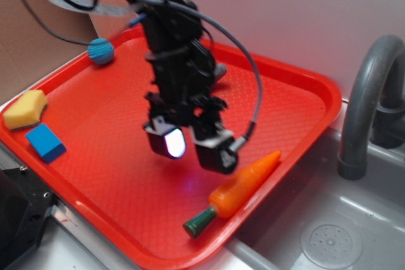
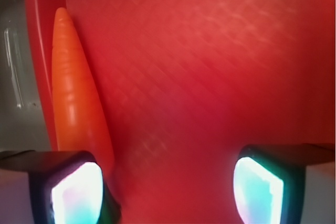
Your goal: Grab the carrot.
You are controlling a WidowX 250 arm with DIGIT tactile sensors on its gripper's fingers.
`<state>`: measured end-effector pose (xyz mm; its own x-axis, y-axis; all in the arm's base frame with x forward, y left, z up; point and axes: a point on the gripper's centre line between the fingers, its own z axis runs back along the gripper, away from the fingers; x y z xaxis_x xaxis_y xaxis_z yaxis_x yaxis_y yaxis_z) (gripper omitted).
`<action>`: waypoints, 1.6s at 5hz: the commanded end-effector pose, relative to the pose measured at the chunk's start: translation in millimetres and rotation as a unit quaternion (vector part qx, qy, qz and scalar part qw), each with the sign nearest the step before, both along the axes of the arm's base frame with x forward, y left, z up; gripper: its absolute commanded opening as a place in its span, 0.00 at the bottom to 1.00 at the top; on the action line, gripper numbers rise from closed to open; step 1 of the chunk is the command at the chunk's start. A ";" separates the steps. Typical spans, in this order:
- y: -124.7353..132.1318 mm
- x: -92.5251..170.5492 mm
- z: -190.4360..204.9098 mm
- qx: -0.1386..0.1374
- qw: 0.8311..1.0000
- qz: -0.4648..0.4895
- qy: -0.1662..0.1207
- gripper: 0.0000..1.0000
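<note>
Pincer: the black pincer hangs above the tray floor with its two pads spread wide apart; nothing sits between them, only bare red tray in the wrist view.
Pads: each fingertip carries a pale glowing face; in the wrist view both faces shine white-green at the bottom corners.
Carrot: the glossy orange, tapered, ridged plastic carrot with a dark green stem lies flat on the tray, just beside the pincer's outer pad and lower than it, hard against the tray's rim on the sink side. In the wrist view the carrot runs lengthwise past the left pad, outside the gap, its tip pointing away from the camera.
Tray: the red textured plastic tray lies beneath the pincer and holds everything.
Ball: a small blue knitted ball sits well apart from the pincer, at the tray's far corner behind the arm.
Sponge: a yellow sponge lies well apart, on the side away from the carrot.
Block: a blue rectangular block sits just beside the sponge.
Counter: the grey metal counter with a sink and grey tap lies beyond the carrot.
</note>
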<state>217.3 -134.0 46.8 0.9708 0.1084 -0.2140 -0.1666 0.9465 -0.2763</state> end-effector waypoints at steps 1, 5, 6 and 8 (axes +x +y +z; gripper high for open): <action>-60.5 -2.6 7.8 -0.065 0.994 -0.076 -0.042 1.00; -38.2 -5.6 -9.9 0.024 0.996 -0.085 -0.022 0.00; -5.3 -6.7 40.7 0.095 0.992 -0.056 -0.063 0.00; 81.1 -30.9 138.7 0.202 0.973 0.082 -0.078 0.00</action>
